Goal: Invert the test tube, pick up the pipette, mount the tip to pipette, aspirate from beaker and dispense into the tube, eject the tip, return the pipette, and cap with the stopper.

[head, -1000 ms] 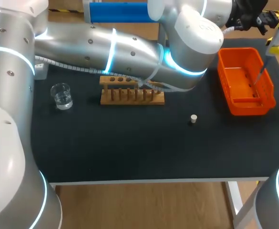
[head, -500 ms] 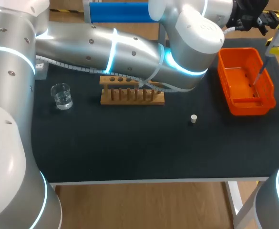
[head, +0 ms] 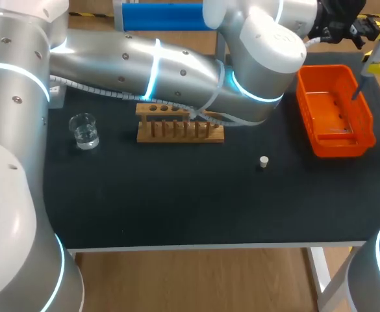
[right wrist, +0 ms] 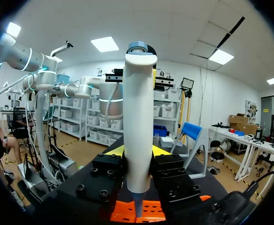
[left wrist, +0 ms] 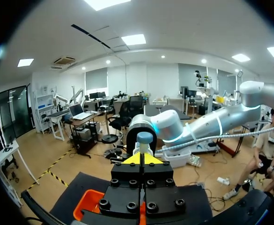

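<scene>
Right gripper (right wrist: 137,153) stays clamped on the white plastic pipette (right wrist: 137,117), which I see held still over the orange plastic bin (head: 338,148) at the tabletop's (head: 177,195) right, so tip ejection's probably done and returning it comes next.

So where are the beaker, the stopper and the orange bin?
beaker (head: 84,130), head view, on its glass wall.
stopper (head: 263,162), head view, on its top.
orange bin (head: 342,145), head view, on its near wall.

A laboratory fitted with robots is indicated. A glass beaker (head: 84,130), a wooden test-tube rack (head: 180,123), a stopper (head: 263,162) and an orange bin (head: 336,110) are laid out on a black table (head: 177,201), and a silver robot arm (head: 144,65) is stretched across it.
</scene>
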Controlling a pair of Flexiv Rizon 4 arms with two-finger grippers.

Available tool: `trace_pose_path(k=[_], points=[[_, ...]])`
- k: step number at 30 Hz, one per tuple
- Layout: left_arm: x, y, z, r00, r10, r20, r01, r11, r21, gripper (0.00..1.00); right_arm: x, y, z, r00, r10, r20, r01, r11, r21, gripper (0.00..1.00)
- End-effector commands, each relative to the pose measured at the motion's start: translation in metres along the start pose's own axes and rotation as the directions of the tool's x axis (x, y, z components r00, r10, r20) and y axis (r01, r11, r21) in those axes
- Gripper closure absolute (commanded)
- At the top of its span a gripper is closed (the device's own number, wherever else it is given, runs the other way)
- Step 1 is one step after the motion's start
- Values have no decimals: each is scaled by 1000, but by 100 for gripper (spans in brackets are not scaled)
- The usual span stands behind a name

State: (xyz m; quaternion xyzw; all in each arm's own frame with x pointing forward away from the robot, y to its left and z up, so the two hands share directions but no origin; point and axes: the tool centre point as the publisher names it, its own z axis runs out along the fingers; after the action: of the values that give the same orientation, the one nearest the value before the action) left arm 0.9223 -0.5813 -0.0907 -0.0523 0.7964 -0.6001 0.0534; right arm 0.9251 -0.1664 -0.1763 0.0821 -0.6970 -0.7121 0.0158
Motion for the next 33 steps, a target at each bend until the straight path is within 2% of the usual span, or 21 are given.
trace_pose_path(k=[1,11,21,23,24,26,28,33], points=[[0,16,6,1000,4,8,-5,990,138,100,-3,12,0,1000,0,-7,0,1000,2,100],[-5,-12,-11,998,54,38,-59,986,157,100,-3,12,0,1000,0,-7,0,1000,2,100],[-9,-31,-20,997,71,34,-75,987,143,100,-3,12,0,1000,0,-7,0,1000,2,100],[-11,-35,-23,997,71,32,-75,986,146,62,-3,12,0,1000,0,-7,0,1000,2,100],[-12,-36,-24,997,70,32,-74,987,145,53,-3,12,0,1000,0,-7,0,1000,2,100],[-13,-39,-27,997,78,21,-80,986,145,2,-3,12,0,1000,0,-7,0,1000,2,100],[-15,-41,-31,997,79,-4,-77,982,170,0,-3,12,0,1000,0,-7,0,1000,2,100],[-21,-45,-38,996,81,-46,-73,986,149,0,-3,12,0,1000,0,-7,0,1000,2,100]])
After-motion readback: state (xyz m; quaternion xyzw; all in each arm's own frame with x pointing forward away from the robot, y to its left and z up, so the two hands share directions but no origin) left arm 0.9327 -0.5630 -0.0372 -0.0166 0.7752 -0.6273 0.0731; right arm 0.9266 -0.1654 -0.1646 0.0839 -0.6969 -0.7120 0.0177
